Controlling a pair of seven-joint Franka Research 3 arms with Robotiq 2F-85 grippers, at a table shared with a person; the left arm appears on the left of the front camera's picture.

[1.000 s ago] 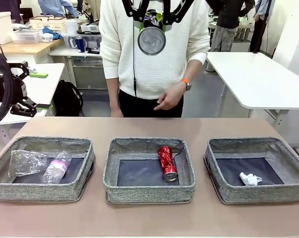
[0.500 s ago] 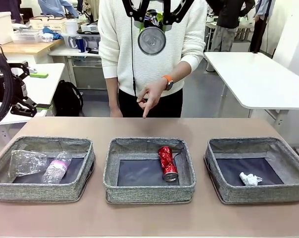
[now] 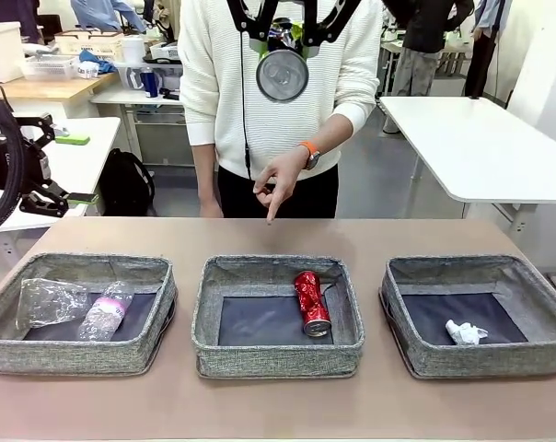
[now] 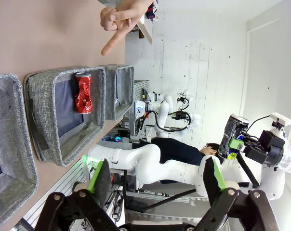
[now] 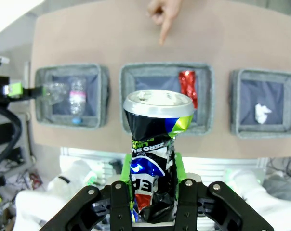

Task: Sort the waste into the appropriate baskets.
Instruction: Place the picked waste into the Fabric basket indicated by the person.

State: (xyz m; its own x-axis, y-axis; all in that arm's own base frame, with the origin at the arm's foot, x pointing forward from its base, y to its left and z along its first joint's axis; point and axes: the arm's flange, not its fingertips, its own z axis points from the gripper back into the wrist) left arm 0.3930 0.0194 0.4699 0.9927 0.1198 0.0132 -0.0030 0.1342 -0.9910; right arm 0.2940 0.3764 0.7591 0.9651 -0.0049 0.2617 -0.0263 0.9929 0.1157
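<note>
The three baskets lie nearest in the front view: cup (image 3: 48,301) and bottle (image 3: 105,311) in the left one (image 3: 75,357), the red can (image 3: 309,302) in the middle one (image 3: 278,354), the wad (image 3: 465,332) in the right. Beyond them a person's hand (image 3: 280,177) points down at the table. High above, the dark can (image 5: 154,144) is pinched by the right gripper (image 5: 153,192), its long axis along the fingers, silver top facing away. It is best lowered over the middle basket beside the red can, then released. The left gripper (image 4: 155,180) is spread and empty.

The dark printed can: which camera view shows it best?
The right wrist view: the dark can stands close and upright, pinched at its crushed middle by the right gripper. The front view shows its round end; the left wrist view shows it small and far.
</note>
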